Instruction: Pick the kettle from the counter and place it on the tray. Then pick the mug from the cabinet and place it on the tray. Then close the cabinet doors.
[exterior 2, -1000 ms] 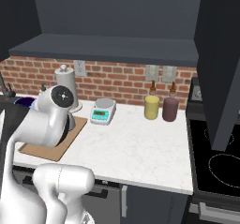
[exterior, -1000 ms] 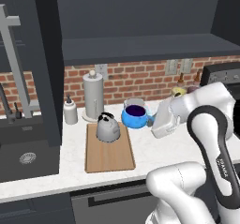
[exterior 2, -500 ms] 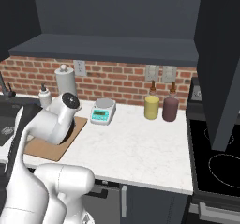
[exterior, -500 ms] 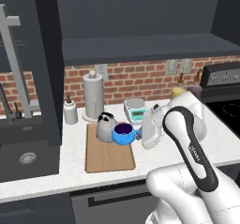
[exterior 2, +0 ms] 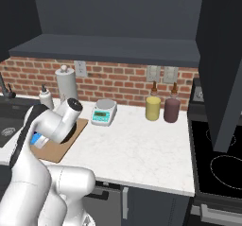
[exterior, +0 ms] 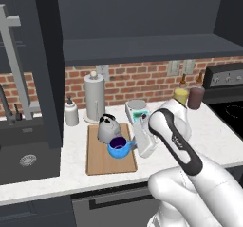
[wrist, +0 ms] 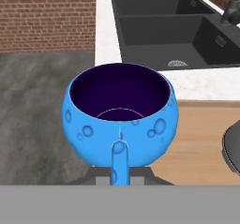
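The tool (wrist: 119,178) pinches the mug (exterior: 118,147) by its handle above the tray (exterior: 102,160), close to the kettle (exterior: 107,127), which it could bump.

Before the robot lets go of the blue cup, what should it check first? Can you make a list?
1. Kettle already on the tray: ok.
2. Mug gripped: ok; the hand view shows the gripper shut on its handle, mug upright.
3. Mug over the tray: ok; the left base view puts it above the board, in front of the kettle.
4. Mug resting on the tray: cannot tell; its underside is hidden.
5. Room beside the kettle: cannot tell; they look very close.
6. Cabinet doors closed: cannot tell from these views.
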Controlling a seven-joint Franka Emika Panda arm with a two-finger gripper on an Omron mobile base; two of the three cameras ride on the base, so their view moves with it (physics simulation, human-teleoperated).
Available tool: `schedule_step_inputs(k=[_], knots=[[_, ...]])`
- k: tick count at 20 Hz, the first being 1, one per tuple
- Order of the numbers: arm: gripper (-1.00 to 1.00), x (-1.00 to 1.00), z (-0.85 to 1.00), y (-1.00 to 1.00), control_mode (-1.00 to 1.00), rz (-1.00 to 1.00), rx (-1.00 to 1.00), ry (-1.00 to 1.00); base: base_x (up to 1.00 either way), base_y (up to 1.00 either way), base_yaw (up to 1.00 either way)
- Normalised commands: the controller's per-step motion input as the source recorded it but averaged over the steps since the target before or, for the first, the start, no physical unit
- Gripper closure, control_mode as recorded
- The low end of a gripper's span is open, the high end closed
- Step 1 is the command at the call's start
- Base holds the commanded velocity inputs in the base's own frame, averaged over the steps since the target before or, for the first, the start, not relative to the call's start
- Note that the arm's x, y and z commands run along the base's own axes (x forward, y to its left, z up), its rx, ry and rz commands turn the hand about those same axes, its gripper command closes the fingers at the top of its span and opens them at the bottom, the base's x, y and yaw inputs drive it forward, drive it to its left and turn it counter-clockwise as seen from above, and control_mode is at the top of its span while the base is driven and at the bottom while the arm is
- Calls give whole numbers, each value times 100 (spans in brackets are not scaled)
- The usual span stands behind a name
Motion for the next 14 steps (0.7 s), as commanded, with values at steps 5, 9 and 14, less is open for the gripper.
schedule_step_inputs(k=[5,9,14], knots=[[100,34,-26,12,-100,4,-1,6,0,0,0],[100,29,-24,5,-100,0,-1,6,0,0,0],[100,27,-30,6,-100,0,-3,10,0,0,0]])
